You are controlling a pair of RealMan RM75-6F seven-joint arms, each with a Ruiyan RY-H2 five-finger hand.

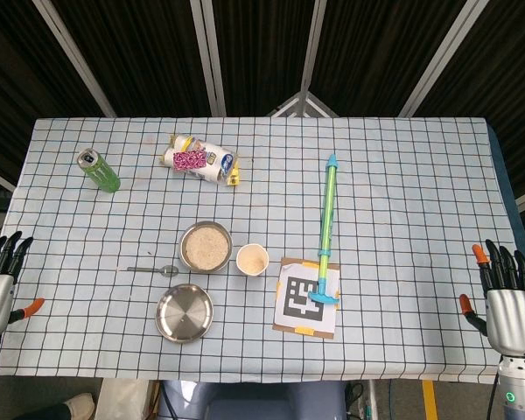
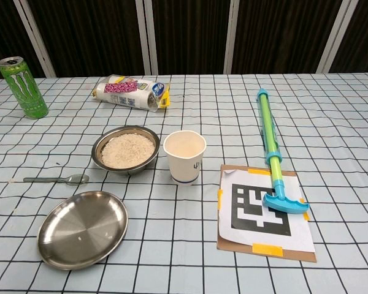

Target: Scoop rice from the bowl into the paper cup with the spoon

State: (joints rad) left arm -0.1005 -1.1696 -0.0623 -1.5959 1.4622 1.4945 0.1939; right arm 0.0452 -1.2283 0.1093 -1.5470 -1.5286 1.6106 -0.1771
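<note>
A steel bowl (image 1: 206, 247) (image 2: 125, 149) full of rice sits near the table's middle. Just right of it stands a white paper cup (image 1: 252, 260) (image 2: 184, 156) with some rice showing inside. A metal spoon (image 1: 154, 270) (image 2: 56, 179) lies flat on the cloth left of the bowl, bowl end toward it. My left hand (image 1: 0, 280) hangs open off the table's left edge, far from the spoon. My right hand (image 1: 506, 293) is open at the right edge. Neither hand shows in the chest view.
An empty steel plate (image 1: 185, 312) (image 2: 83, 228) lies in front of the spoon. A green can (image 1: 98, 170) (image 2: 23, 87) and a snack packet (image 1: 199, 158) (image 2: 130, 92) sit at the back. A green-blue water pump toy (image 1: 327, 232) (image 2: 272, 150) rests on a marker card (image 1: 306, 297) (image 2: 264, 211).
</note>
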